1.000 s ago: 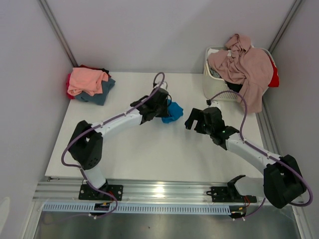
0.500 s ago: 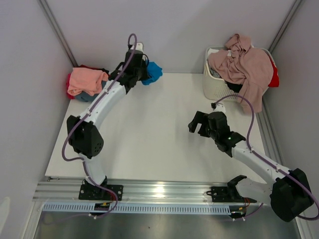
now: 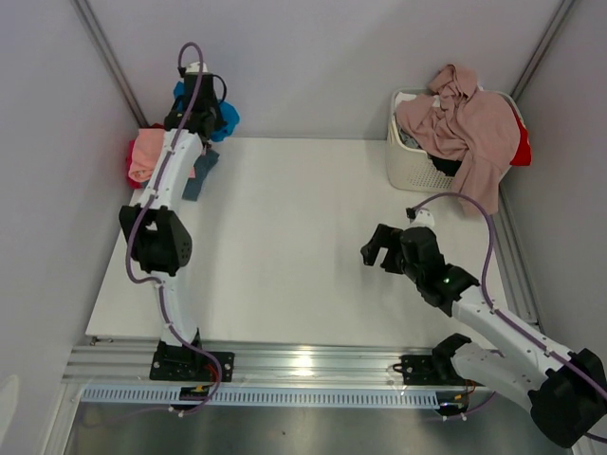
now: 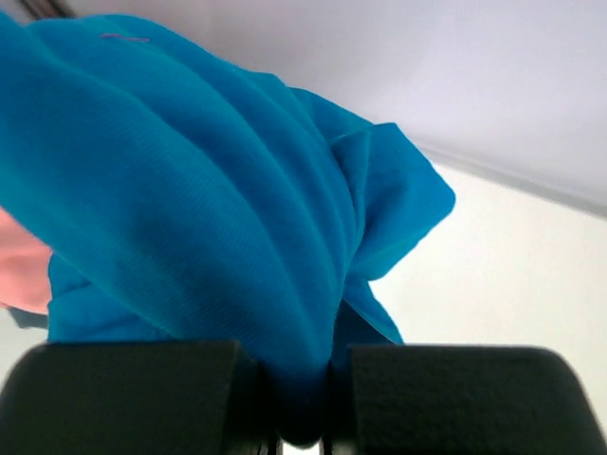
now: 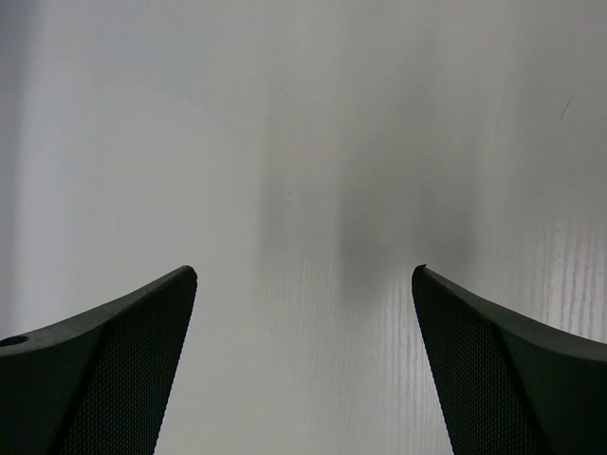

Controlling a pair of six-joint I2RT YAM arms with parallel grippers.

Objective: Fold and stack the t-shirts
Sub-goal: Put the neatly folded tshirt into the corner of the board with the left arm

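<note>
Far left, the left gripper (image 4: pixel 299 379) is clenched on the bright blue t-shirt (image 4: pixel 190 190), raised just beside the folded stack (image 3: pixel 147 152), salmon pink on top. Right of centre, the right gripper (image 3: pixel 381 248) hangs wide open over the table (image 3: pixel 285 237) — the mauve-pink shirt (image 3: pixel 474 128) drapes over the basket (image 3: pixel 403 166).

Stacked shirts (image 3: pixel 144 157) lie on the table's (image 3: pixel 285 242) far left, basket (image 3: pixel 402 163) far right.

Robot lab cell — bare panel walls (image 3: pixel 332 57), aluminium rail (image 3: pixel 313 362), white table (image 3: pixel 285 237).
</note>
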